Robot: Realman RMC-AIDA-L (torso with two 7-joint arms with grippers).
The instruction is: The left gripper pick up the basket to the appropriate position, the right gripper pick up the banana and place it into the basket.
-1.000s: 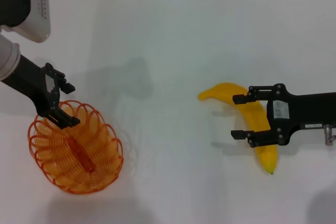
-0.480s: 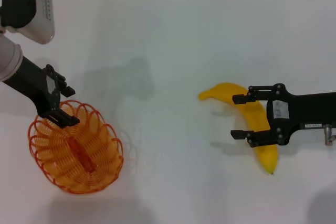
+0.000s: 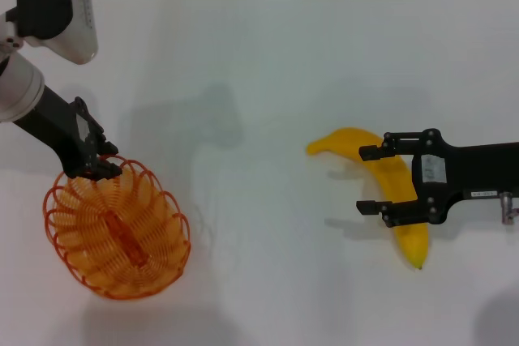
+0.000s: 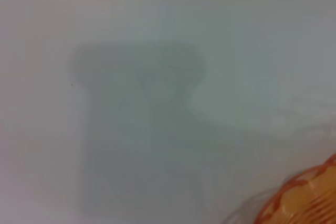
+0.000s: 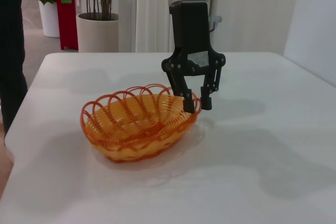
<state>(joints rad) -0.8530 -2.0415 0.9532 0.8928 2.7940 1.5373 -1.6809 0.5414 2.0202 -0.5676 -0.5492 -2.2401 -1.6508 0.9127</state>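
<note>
Basket (image 3: 117,232) sits on white bench (image 3: 268,87), left gripper (image 5: 196,102) straddling its rim, jaws closing. Right gripper (image 3: 371,180) (spread) hovers above banana (image 3: 389,192). Thin wire could slip from a shallow bite.

The black two-fingered left gripper (image 3: 96,166) has stayed at the shallow orange wire basket's far scalloped rim, jaws now closing on it, while its white arm housing (image 3: 58,7) swung further over the tabletop.
</note>
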